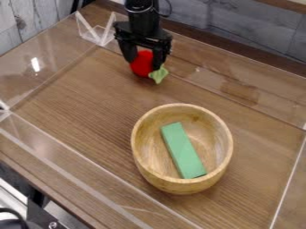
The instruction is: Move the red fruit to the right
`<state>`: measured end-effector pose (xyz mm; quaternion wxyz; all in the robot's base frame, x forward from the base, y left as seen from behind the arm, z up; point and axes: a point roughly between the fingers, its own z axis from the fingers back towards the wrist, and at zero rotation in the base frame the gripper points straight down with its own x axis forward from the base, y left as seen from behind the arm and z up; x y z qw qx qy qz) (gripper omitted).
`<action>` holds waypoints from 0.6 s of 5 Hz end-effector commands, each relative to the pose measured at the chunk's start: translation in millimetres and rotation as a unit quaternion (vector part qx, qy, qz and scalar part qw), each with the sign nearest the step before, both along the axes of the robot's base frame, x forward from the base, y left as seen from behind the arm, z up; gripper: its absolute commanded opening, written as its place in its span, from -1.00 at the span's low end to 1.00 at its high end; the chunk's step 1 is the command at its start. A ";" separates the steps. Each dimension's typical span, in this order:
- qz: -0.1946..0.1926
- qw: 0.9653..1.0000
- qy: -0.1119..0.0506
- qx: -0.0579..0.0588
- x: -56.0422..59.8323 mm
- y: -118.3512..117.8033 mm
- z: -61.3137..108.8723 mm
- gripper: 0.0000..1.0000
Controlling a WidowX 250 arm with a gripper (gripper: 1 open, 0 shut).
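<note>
The red fruit (pixel 143 62) lies on the wooden table at the upper middle, with its light-green leafy piece (pixel 159 75) sticking out to the lower right. My black gripper (pixel 142 60) points straight down over it. Its fingers (pixel 123 49) stand open on either side of the fruit, low near the table. I cannot tell whether the fingers touch the fruit. The gripper hides the top of the fruit.
A wooden bowl (pixel 146 153) sits at the lower right and holds a flat green rectangular block (pixel 182 149). Clear plastic walls (pixel 48 183) border the table on the left, front and right. A grey plank wall runs behind.
</note>
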<state>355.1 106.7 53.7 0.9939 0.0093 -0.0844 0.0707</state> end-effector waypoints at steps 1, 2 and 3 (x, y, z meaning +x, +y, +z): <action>0.003 1.000 -0.024 0.009 5.8 3.1 12.4 1.00; 0.004 1.000 -0.028 0.008 5.9 2.3 12.6 1.00; 0.005 0.999 -0.031 0.008 6.6 1.5 13.2 1.00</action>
